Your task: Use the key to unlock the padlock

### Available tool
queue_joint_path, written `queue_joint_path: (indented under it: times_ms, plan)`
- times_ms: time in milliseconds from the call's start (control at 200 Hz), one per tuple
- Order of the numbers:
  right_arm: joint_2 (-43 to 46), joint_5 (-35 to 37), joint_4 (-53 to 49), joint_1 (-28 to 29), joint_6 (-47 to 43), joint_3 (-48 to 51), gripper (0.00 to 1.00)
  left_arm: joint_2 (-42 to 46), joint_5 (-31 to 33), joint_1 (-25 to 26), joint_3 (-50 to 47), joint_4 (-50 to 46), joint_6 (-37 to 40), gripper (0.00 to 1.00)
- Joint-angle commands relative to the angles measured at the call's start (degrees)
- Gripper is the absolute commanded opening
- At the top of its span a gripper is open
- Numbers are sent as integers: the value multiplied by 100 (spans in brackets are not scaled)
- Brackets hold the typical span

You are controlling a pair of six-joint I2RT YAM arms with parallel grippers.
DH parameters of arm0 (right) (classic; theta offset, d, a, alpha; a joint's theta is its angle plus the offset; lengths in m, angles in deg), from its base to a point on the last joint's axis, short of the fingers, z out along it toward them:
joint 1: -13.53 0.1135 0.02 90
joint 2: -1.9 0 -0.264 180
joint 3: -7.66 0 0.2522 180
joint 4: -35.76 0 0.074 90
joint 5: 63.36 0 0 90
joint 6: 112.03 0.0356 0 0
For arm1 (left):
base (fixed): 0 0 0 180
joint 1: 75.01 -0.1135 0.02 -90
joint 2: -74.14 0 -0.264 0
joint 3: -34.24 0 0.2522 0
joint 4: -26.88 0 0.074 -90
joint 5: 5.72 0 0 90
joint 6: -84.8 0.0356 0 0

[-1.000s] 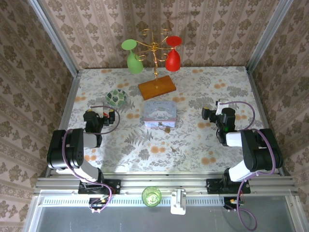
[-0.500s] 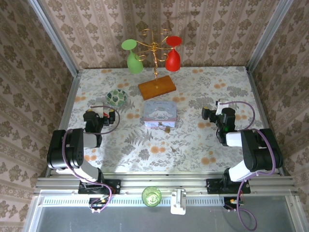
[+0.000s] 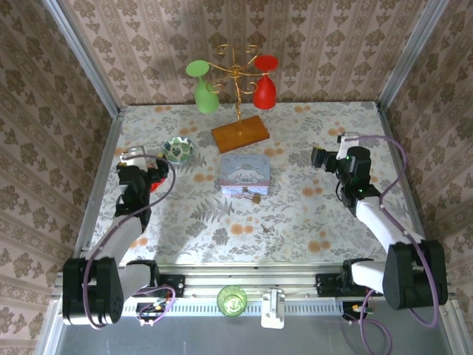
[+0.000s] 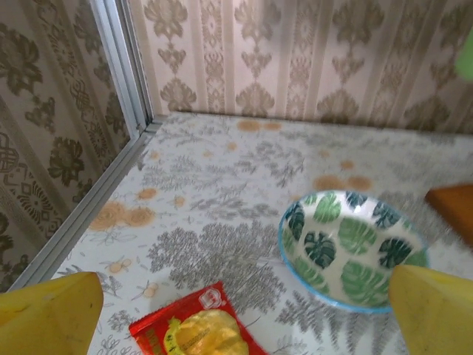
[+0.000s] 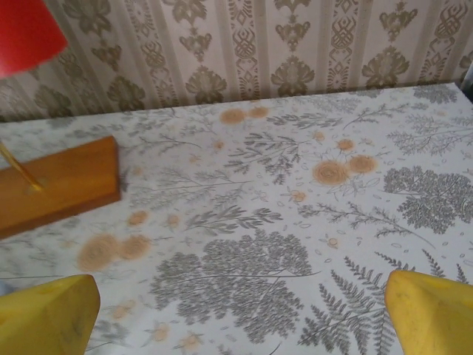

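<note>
Top external view shows the padlock (image 3: 255, 197) as just a brassy speck at the near edge of the pale blue tin (image 3: 244, 174), mid-tabletop (image 3: 310, 214). Its shackle is too tiny to make out. The key (image 3: 264, 228) is a faint sliver lying a bit nearer the arms, apart from the padlock.

The left tool (image 3: 140, 171) sits well off to the left, by a leaf-patterned bowl (image 3: 178, 149). The right tool (image 3: 336, 159) is well off to the right.

Left wrist view adds a red snack packet (image 4: 196, 333), cut off at the bottom edge. Right wrist view catches the glass stand's wooden base (image 5: 55, 181) and a corner of the red glass (image 5: 26, 29). Both tools are spread wide, holding nothing.
</note>
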Motion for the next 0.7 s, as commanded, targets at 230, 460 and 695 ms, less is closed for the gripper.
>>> queue_joint_path:
  times_ms: [230, 460, 695]
  plan:
    - [1257, -1174, -3069, 856, 997, -318, 100, 1992, -1537, 434, -283, -1724, -2154, 100]
    - [887, -774, -4063, 2426, 1321, -401, 99, 2255, -1812, 1533, -157, -2805, -2720, 100]
    - [196, 259, -4181, 3935, 1915, -227, 89, 1973, -1096, 3263, -264, -2912, -3174, 100]
